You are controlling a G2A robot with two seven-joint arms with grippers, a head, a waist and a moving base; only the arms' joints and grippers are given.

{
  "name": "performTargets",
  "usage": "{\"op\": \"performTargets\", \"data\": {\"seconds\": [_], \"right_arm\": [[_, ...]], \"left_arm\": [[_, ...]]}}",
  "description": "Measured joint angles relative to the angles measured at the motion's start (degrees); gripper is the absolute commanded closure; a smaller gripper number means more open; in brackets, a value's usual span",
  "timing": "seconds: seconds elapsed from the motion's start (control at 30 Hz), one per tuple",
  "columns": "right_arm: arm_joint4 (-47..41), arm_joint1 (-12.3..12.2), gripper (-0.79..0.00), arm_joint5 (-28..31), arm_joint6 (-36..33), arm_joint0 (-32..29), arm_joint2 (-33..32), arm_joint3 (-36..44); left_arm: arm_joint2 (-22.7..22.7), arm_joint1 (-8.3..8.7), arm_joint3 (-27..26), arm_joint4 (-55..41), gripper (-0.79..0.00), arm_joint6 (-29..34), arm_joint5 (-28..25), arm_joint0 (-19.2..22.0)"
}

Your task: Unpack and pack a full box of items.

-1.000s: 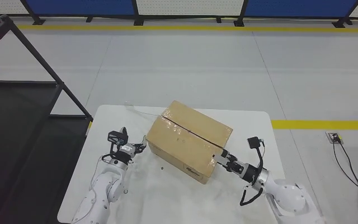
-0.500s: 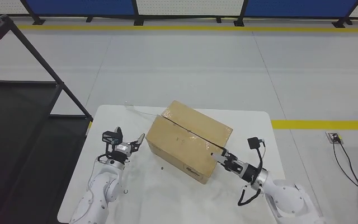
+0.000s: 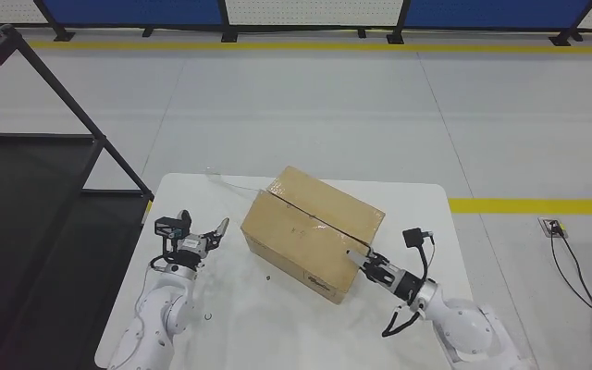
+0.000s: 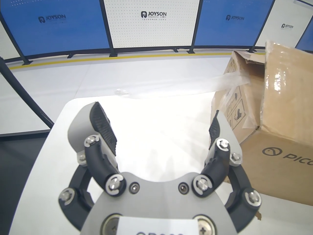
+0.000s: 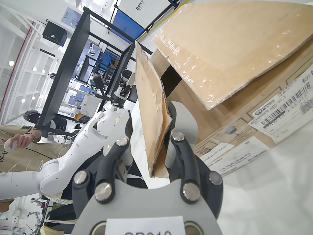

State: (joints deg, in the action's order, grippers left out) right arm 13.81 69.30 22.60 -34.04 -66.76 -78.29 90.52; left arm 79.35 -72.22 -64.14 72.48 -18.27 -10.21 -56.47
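Observation:
A brown cardboard box [image 3: 313,231] lies at an angle in the middle of the white table [image 3: 277,319]. My right gripper [image 3: 361,262] is at its near right corner. In the right wrist view that gripper [image 5: 156,119] is closing on the edge of a top flap [image 5: 151,113], which is lifted away from the second flap [image 5: 227,50], leaving a dark gap. My left gripper [image 3: 215,231] hovers to the left of the box, apart from it, and is open. Nothing lies between its fingers [image 4: 156,116], and the box [image 4: 276,103] stands beside it.
A clear tape strip [image 3: 231,182] trails from the box's far corner [image 4: 220,81] across the table. A black metal rack [image 3: 92,176] stands off the table's left side. There is free table surface in front of the box and around the left gripper.
My left gripper has drawn back to the left, away from the box. The right gripper has shifted left along the box's near corner, at the flap.

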Motion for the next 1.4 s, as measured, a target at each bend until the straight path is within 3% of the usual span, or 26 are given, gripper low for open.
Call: {"op": "performTargets", "data": {"seconds": [0.13, 0.83, 1.3, 1.33, 1.4], "right_arm": [[0.5, -0.1, 0.0, 0.0, 0.5, -0.2, 0.3, 0.2], [-3.4, -1.5, 0.0, 6.4, -4.5, -2.7, -2.2, 1.3], [-4.0, -2.4, 0.0, 9.1, -6.5, -3.8, -2.5, 1.9], [-3.9, -2.5, -0.219, 9.2, -6.5, -3.8, -2.5, 1.9], [-3.3, -2.6, -0.566, 9.2, -6.5, -4.0, -2.7, 2.0]], "left_arm": [[0.4, 0.08, -0.3, -0.1, -0.785, 0.3, -0.1, -0.3], [-1.2, 0.53, -0.2, 5.8, -0.785, 0.9, -3.5, -1.2], [-3.4, 0.06, 1.8, 6.8, -0.785, 0.7, -2.6, -0.3], [-3.7, -0.01, 2.1, 6.8, -0.785, 0.7, -2.6, -0.2], [-4.1, -0.12, 2.4, 7.0, -0.785, 0.6, -2.6, 0.1]]}}
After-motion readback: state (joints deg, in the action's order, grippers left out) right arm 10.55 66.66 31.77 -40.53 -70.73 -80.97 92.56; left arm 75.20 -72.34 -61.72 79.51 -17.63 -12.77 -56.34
